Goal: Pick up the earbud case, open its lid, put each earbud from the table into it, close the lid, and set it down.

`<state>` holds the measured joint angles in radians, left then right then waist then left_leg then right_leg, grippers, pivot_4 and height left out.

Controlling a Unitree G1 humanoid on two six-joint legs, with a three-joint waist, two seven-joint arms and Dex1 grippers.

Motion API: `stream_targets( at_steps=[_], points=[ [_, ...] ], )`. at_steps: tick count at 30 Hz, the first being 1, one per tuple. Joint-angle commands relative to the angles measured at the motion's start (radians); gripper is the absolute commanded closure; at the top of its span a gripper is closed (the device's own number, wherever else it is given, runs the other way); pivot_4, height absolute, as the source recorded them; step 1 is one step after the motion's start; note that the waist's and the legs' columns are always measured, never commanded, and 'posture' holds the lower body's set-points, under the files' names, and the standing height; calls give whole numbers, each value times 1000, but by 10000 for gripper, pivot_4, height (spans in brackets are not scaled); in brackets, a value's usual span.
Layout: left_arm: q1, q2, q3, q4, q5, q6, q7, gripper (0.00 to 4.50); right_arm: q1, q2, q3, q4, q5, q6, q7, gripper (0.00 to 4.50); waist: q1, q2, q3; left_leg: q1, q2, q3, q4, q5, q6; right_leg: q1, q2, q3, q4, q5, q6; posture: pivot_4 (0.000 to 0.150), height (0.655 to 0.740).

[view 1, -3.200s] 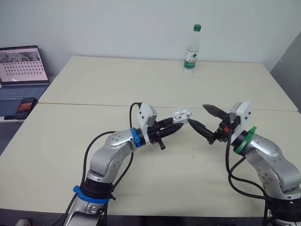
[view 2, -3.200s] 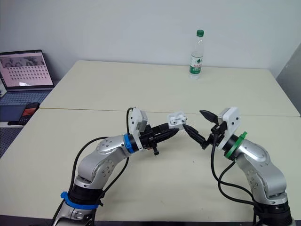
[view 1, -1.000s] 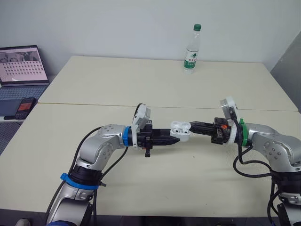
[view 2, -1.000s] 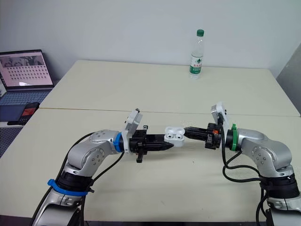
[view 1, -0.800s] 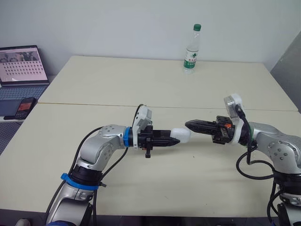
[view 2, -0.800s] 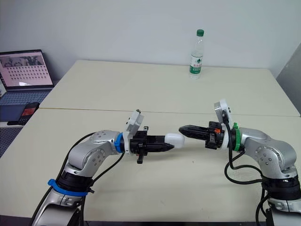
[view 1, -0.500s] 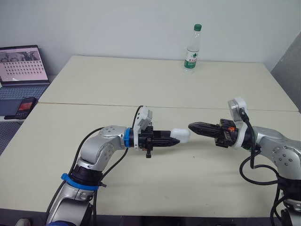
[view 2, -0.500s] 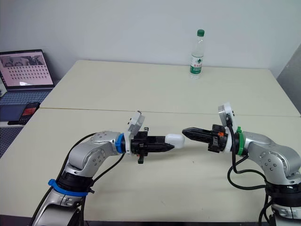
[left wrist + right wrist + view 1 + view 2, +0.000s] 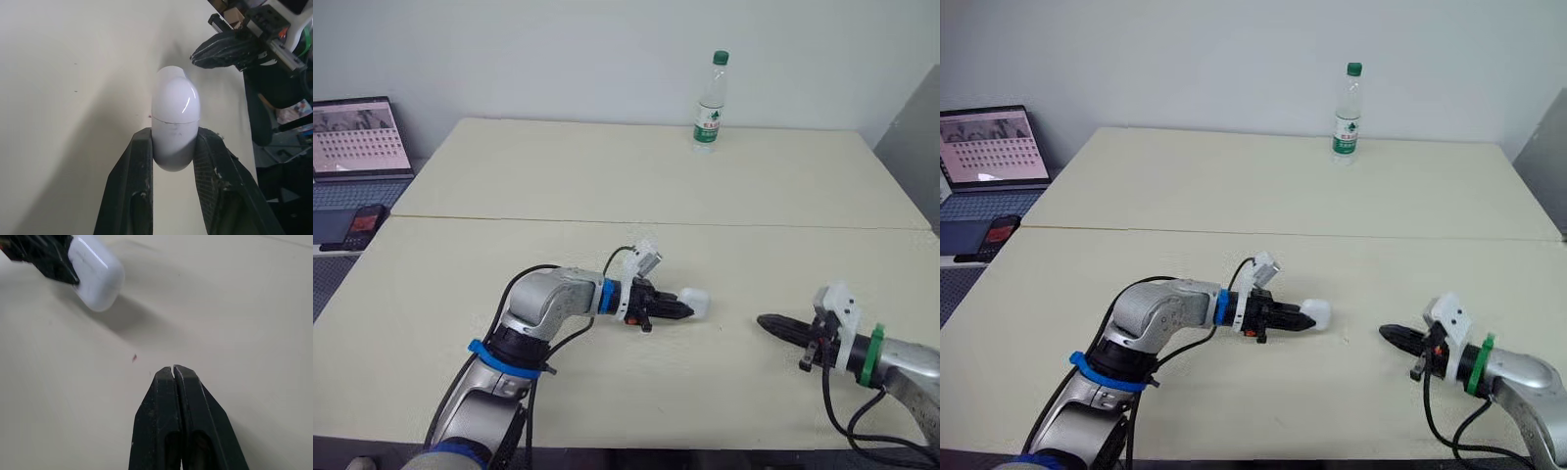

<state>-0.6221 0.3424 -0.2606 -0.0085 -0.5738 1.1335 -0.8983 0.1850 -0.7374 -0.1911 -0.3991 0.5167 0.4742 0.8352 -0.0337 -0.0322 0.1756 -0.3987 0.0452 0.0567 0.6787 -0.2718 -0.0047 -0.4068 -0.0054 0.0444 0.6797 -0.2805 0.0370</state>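
A: Left gripper (image 9: 677, 310), state?
B: Clamped on the case (image 9: 697, 303). The lower half is pinched between both fingers (image 9: 132, 191); the lid end is left sticking out past the tips.

A: Why is it held that way?
B: Judged: with the grip kept below the seam, the lid is left free, and the case can be laid flat on the table (image 9: 607, 176) once the fingers are released.

A: Where is the case?
B: In the left gripper, held level and very low over the table. Contact with the surface cannot be told.

A: Right gripper (image 9: 771, 323)?
B: Fingers are pressed together and nothing is held. It is still in motion to the right of the case, near but apart, with the tips pointed at it. Judged: kept out of the way so the set-down is not disturbed.

A: What is in the case?
B: The lid is shut, with only a thin seam line seen. The contents are hidden, so the earbuds inside cannot be confirmed.

A: Step?
B: Set-down is judged to be in hand; release is not yet done.

A: Anything else?
B: A bottle (image 9: 709, 103) is stood far behind the case, upright and capped. A laptop (image 9: 357, 137) is set far to the left of the case, off the table.
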Motion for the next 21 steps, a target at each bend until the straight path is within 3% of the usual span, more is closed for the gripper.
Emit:
stream_targets(
  at_steps=[1, 3, 15, 21],
  points=[
    [-33, -9, -14, 7, 4, 18, 17, 37240, 4, 40, -43, -60, -9, -57, -47, 44619, 1, 0, 0, 0, 0, 0, 0, 0, 0, 0, 1, 0, 0, 0, 0, 1500, 7362],
    [-35, -6, -21, 7, 4, 36, 22, 37240, 21, 61, -42, -69, -23, -75, -62, 44619, 2, 0, 0, 0, 1, -2, 0, 0, 0, 0, 1, 0, 1, 0, 0, 1500, 7362],
    [24, 34, 9, -117, 22, -48, 64, 164, 66, 79, -20, -44, -89, -165, -58, 45000, 4, 0, 0, 0, 0, 0, 0, 0, -1, 0, -1, 1, 0, 1, -3, 1500, 7362],
    [118, 156, 115, -254, 8, -113, 60, 164, 60, 88, -26, -10, -88, -190, -44, 45000, 3, 0, 0, 0, 1, 0, 0, 0, -1, 0, 0, 2, 0, 2, -4, 1500, 7362]
  ],
)
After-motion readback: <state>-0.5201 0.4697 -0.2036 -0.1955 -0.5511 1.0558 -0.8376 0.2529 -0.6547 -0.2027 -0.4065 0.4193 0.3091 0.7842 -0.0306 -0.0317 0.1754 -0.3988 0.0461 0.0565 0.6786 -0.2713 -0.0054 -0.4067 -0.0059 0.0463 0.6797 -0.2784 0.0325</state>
